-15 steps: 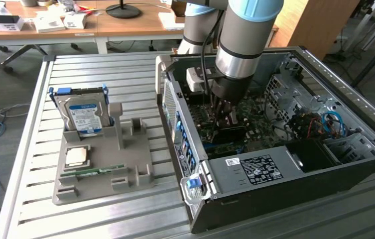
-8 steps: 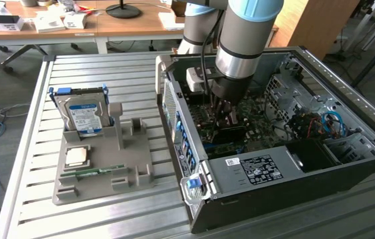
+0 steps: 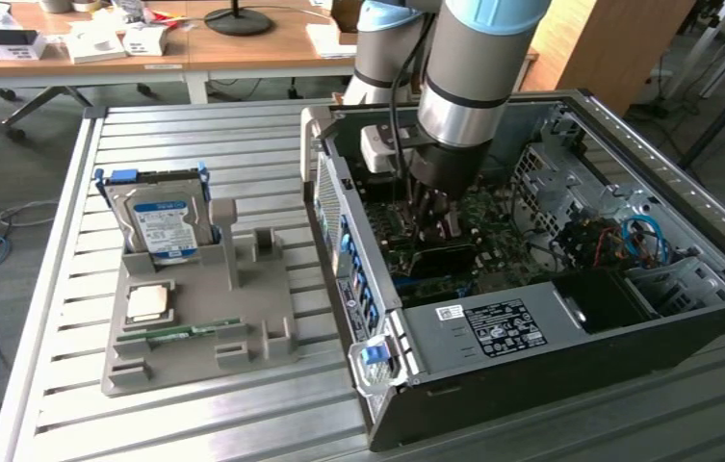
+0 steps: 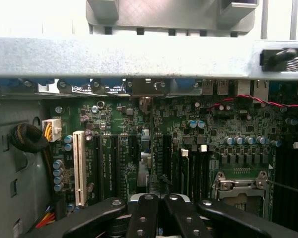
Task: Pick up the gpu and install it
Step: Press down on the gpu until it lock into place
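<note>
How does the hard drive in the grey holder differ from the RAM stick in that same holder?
The hard drive is broad, silver and blue-labelled; the RAM stick is narrow and green. The hard drive stands upright, leaning in its slot at the holder's far end; the RAM stick lies low along the near end. Both sit outside the computer case, untouched.

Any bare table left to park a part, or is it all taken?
Free: slatted table beyond the hard drive, up to its far edge, and the strip in front of the grey holder. Crowded: the gap between holder and PC case is narrow, and inside the case the gripper sits over the motherboard.
</note>
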`<action>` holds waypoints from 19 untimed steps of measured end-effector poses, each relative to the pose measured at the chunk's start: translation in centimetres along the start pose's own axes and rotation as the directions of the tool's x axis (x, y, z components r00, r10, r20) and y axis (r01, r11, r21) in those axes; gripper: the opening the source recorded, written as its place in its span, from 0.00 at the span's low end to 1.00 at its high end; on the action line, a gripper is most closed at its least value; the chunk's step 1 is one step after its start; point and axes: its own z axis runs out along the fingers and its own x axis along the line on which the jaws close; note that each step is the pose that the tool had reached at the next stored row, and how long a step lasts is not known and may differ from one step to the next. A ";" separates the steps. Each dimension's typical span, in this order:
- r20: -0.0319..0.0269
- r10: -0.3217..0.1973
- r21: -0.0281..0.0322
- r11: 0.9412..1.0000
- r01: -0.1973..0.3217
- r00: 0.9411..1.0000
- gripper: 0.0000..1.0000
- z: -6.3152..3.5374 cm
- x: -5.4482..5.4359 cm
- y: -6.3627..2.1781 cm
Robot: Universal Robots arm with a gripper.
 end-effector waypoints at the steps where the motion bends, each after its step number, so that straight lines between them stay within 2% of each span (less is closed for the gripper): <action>1: 0.000 0.000 0.000 1.000 0.000 1.000 0.11 -0.06 0.0 -0.01; 4: 0.001 0.000 0.000 1.000 0.000 1.000 0.11 -0.07 0.0 -0.23; 8: 0.006 0.000 0.000 1.000 0.000 1.000 0.11 -0.04 0.0 -0.82; 19: 0.009 -0.006 -0.001 1.000 0.006 1.000 0.11 0.62 0.0 -0.82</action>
